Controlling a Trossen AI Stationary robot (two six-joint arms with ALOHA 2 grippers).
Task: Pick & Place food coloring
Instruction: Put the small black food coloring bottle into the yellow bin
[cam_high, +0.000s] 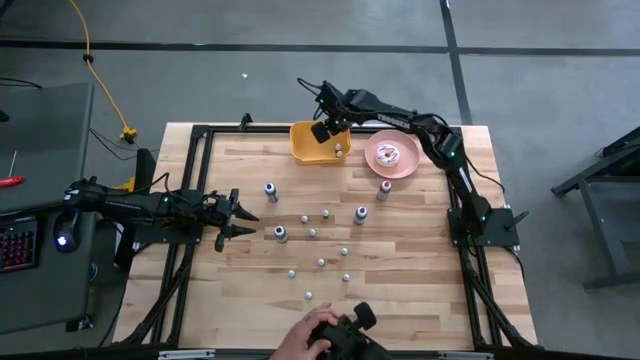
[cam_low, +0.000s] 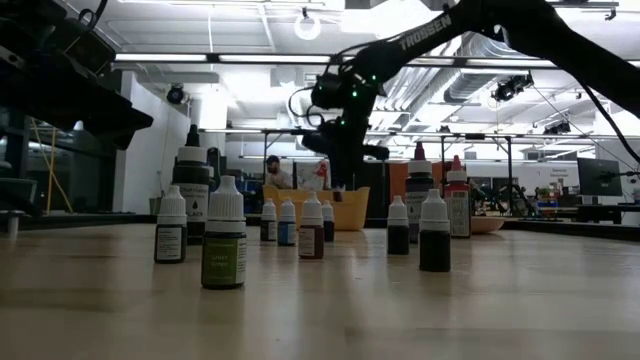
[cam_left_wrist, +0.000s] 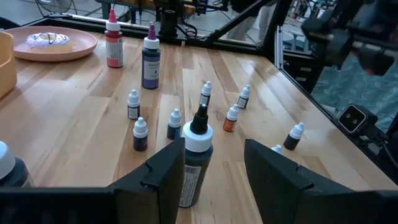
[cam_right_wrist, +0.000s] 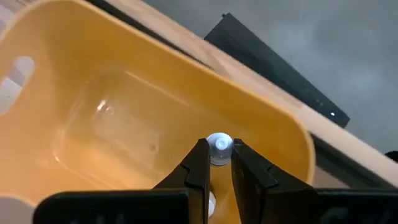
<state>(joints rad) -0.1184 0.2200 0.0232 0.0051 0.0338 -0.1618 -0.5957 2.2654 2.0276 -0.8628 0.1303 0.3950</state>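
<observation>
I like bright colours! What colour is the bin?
Yellow. The bin shows best in the right wrist view.

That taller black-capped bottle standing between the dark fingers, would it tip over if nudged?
Probably, yes. The black-capped bottle is tall and narrow on a small base, so a sideways push from the left tool would likely topple it. Being round, it might then roll across the smooth wooden table. It looks small, so probably light.

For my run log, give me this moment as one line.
right gripper: shut on bottle over yellow bin | left gripper: open, waiting at left | other bottles on table
</observation>
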